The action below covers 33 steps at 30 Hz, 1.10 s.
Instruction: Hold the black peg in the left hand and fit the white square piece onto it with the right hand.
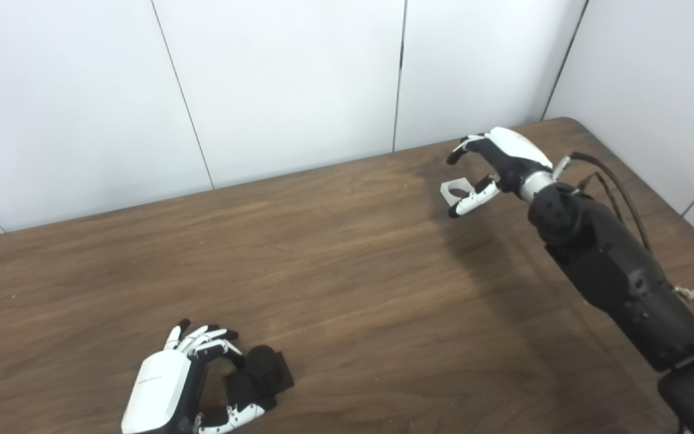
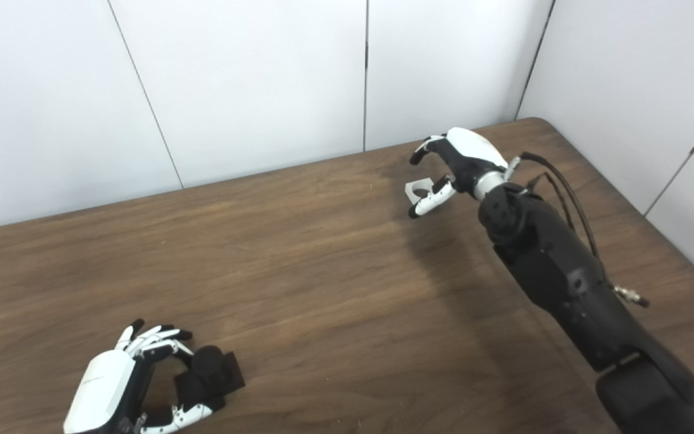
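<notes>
The black peg [image 1: 262, 369], a round stub on a square black base, stands on the table near the front left. My left hand [image 1: 181, 386] is cupped around it, fingers spread over its far side and thumb against the near edge of the base, closed on it. At the far right the white square piece [image 1: 453, 191], with a round hole, lies flat on the table. My right hand [image 1: 497, 161] hovers over it, open, with curled fingers above the piece and the thumb just in front of it.
The brown wooden table [image 1: 347, 271] ends at white wall panels [image 1: 299, 78] along the back and right. Its rounded far-right corner [image 1: 570, 123] lies close behind the right hand. The right forearm [image 1: 618, 277] stretches along the table's right side.
</notes>
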Motion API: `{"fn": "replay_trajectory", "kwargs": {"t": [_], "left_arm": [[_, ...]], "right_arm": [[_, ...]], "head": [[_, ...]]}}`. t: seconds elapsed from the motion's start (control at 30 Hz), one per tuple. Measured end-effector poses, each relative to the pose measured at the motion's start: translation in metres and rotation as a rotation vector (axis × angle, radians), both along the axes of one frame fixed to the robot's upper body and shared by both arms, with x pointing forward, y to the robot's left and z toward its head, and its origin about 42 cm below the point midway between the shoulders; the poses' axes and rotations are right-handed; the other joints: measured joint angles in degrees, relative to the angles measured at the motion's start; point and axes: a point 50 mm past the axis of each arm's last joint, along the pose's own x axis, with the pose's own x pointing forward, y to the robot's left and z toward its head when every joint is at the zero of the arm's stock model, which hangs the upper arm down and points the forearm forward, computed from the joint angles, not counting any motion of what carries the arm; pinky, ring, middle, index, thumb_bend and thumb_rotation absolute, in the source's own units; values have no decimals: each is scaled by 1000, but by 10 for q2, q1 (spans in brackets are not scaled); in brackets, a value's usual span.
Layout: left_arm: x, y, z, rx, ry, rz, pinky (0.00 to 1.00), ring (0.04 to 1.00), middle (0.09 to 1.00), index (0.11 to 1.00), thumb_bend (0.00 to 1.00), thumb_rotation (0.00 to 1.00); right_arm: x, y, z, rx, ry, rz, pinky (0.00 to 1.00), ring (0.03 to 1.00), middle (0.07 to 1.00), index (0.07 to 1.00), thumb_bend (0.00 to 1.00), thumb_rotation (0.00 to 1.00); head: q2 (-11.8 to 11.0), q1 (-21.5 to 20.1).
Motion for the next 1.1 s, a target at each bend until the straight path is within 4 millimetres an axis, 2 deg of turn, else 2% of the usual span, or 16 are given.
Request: {"fn": "replay_trajectory", "kwargs": {"t": [0.47,1.1], "left_arm": [[0,2,1,0,-3,-1,1000,841,757,486,520,46],[-5,1,4,-13,17,13,1000,852,770,486,519,45]], "right_arm": [[33,5,9,-191,92,9,1000,968,897,714,867,191],[60,17,34,-315,178,16,1000,976,908,719,866,196]], "head": [[4,-3],[10,9]]}}
